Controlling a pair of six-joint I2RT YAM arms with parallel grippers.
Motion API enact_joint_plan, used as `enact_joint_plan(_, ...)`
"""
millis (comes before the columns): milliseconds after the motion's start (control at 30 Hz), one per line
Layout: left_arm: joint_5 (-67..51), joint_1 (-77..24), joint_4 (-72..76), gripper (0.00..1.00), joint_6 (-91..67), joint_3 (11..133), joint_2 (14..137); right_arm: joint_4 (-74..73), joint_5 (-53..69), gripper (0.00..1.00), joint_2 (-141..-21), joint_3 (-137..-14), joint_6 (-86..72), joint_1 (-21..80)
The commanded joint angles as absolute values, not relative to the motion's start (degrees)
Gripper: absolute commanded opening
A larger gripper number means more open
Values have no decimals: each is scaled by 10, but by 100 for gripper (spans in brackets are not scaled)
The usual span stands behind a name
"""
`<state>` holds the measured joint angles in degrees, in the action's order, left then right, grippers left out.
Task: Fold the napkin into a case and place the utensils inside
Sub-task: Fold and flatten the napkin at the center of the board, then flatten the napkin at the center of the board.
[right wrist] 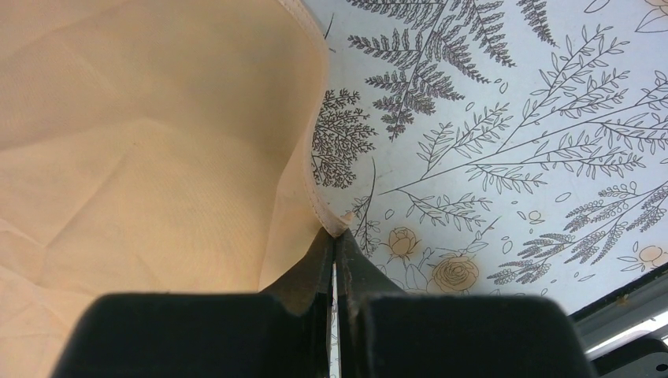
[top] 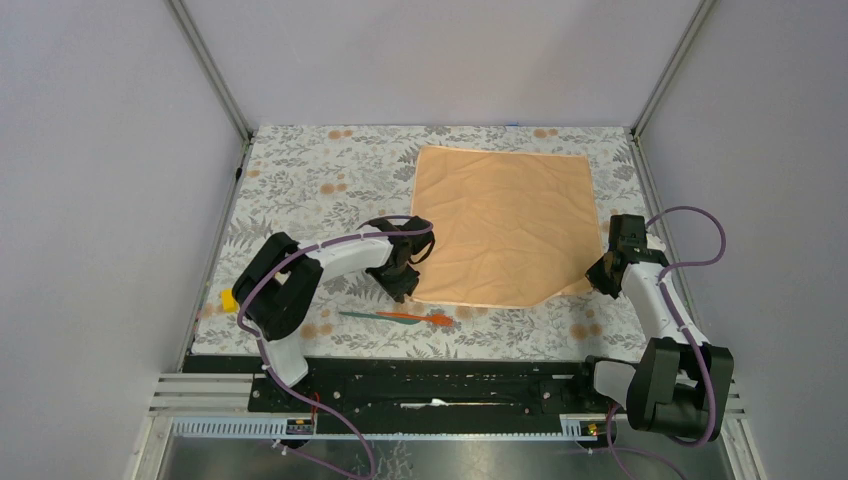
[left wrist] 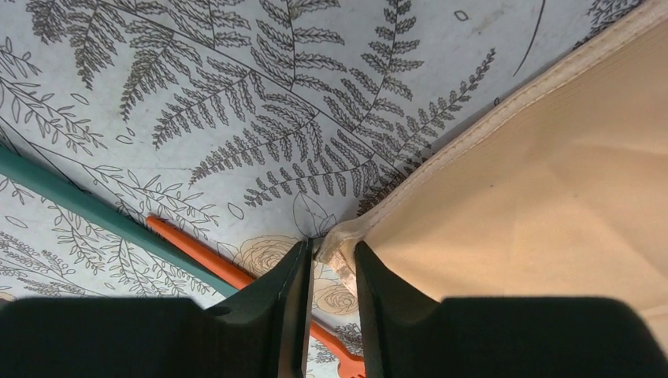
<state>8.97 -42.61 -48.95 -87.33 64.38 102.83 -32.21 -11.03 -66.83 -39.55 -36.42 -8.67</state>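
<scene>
- My right gripper (right wrist: 335,239) is pinched fully together on the near-right corner of the napkin (top: 505,225). The stitched hem runs straight into the closed tips, and the cloth beside them stands up in a soft curved wall, so that corner is off the tablecloth (top: 300,180).
- My left gripper (left wrist: 331,253) sits low at the near-left corner with its jaws part-way apart. The hemmed tip lies in the gap between them, but the gap looks wider than the cloth, so I don't count it as clamped.
- I read the pairing as deliberate — one arm on each near corner, so the near edge can be carried over as one even fold rather than dragged askew.
- Apart from those corners, the napkin lies flat and unfolded on the far, right-of-centre part of the table. It is matte peach-orange, finely creased, with a doubled hem.
- The teal utensil (top: 365,314) and the orange utensil (top: 425,319) lie side by side on the tablecloth, just near of the napkin's near edge and off the cloth. They are slim, hard, smooth plastic — I judge they are parked there to stay clear of the fold.
- The tablecloth is thin and grey, printed with ferns and roses.
- A small yellow block (top: 228,298) sits at the left edge, well apart.
</scene>
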Motion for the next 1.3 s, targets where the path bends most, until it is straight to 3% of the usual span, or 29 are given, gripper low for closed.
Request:
enact_joint_plan(0,112,-423,-474,25,-920,608,1059,-318,-115,0,-661,-397,-361,-80)
enact_joint_plan(167,120,-416,-461,0,-894,607,1048,-316,-111,0,-656,-395,-356,-76)
enact_joint_plan(633,159,-403,-329,0,-722,605,798,-293,101,0,-554,-418,-282,-68)
enact_joint_plan(1000,186,-396,-218,0,-526,774,573,-343,165,0,-398,-698,-316,-68)
enact_joint_plan(1267,229,-396,-147,0,-449,847,544,-340,105,0,-437,-867,-344,-68)
